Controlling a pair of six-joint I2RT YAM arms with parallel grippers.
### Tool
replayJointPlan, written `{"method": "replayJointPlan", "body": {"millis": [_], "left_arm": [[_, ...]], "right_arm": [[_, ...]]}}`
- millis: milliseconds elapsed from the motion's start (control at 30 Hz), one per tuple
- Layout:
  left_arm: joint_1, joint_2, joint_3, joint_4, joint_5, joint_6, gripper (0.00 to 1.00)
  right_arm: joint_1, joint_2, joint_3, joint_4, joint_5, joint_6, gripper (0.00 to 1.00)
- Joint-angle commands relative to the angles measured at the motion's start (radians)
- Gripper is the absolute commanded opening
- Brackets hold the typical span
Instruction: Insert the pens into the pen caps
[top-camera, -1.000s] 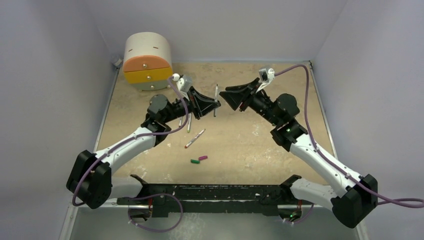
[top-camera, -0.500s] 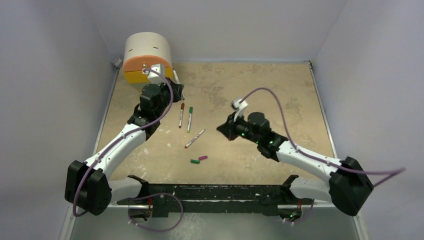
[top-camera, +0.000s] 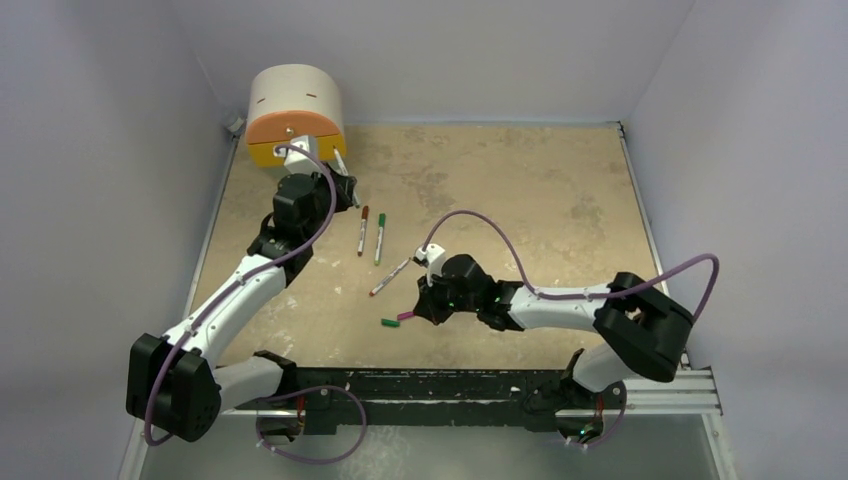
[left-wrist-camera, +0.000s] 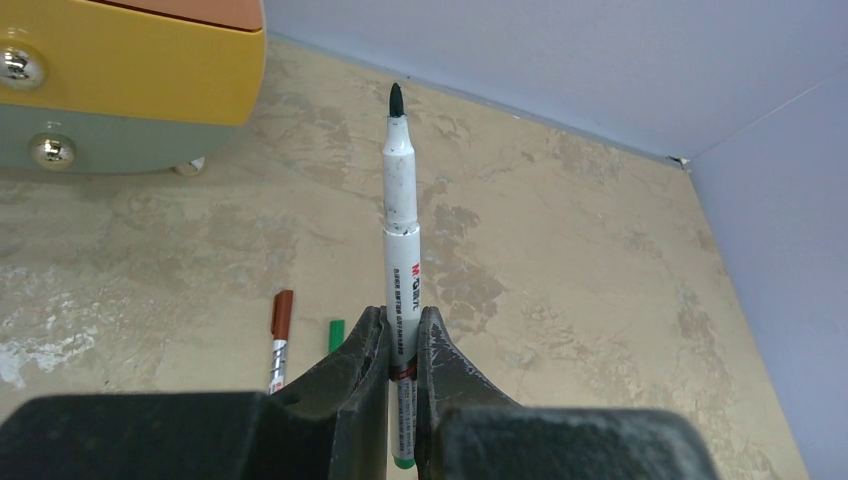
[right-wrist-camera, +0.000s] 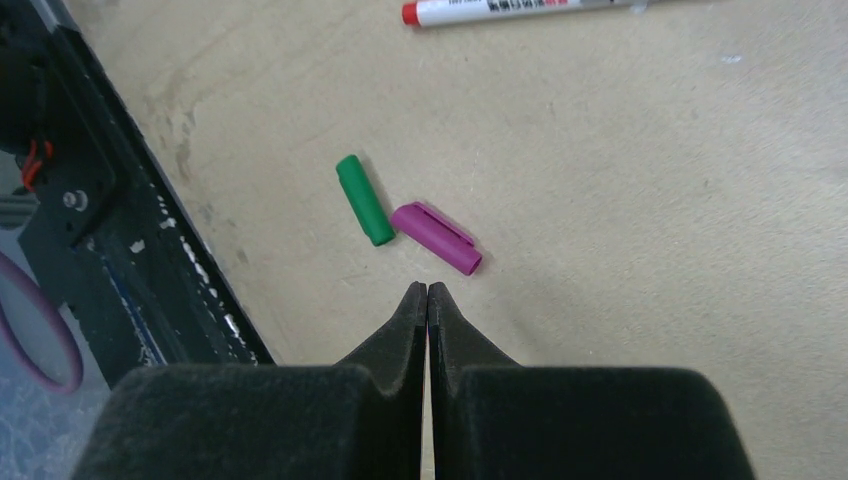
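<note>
1. Collision with the caps is the first risk. The right gripper has its jaws pressed together on nothing, tips just short of the magenta cap. Driven forward like this, it would shove the cap instead of taking it.
2. Crowding is the second. The green cap lies just beside the magenta cap, on the side away from the fingertips, their ends close to touching. A careless grab could catch both, or send one rolling to the black rail, which runs near the magenta cap on the robot's side.
3. Slip is the third. The left gripper is clamped low on the held pen, well apart from the magenta cap and farther up the table. The pen's bare dark tip points outward and most of the barrel stands clear of the pads, so a cap pressed on off-axis could tilt or slide it. Its tail looks green, so I judge the green cap its match, and the magenta one a wrong pick.
4. Clutter beyond the magenta cap:
   - The nearest loose pen lies close enough for the right arm to sweep it.
   - Two further pens lie past that one and look already capped.
   - The drawer box sits well apart.
   - Nothing lies between the fingertips and the magenta cap.
</note>
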Motion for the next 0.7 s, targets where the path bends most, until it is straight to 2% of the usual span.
{"method": "replayJointPlan", "body": {"millis": [0, 667], "left_arm": [[0.012, -0.018, 0.000, 0.022, 0.005, 0.001, 0.00], [0.019, -0.026, -0.008, -0.002, 0.016, 0.013, 0.00]], "right_arm": [[0.016, 0.051, 0.056, 0.017, -0.002, 0.012, 0.00], [0.006, 0.199, 0.142, 0.018, -0.011, 0.017, 0.00]]}}
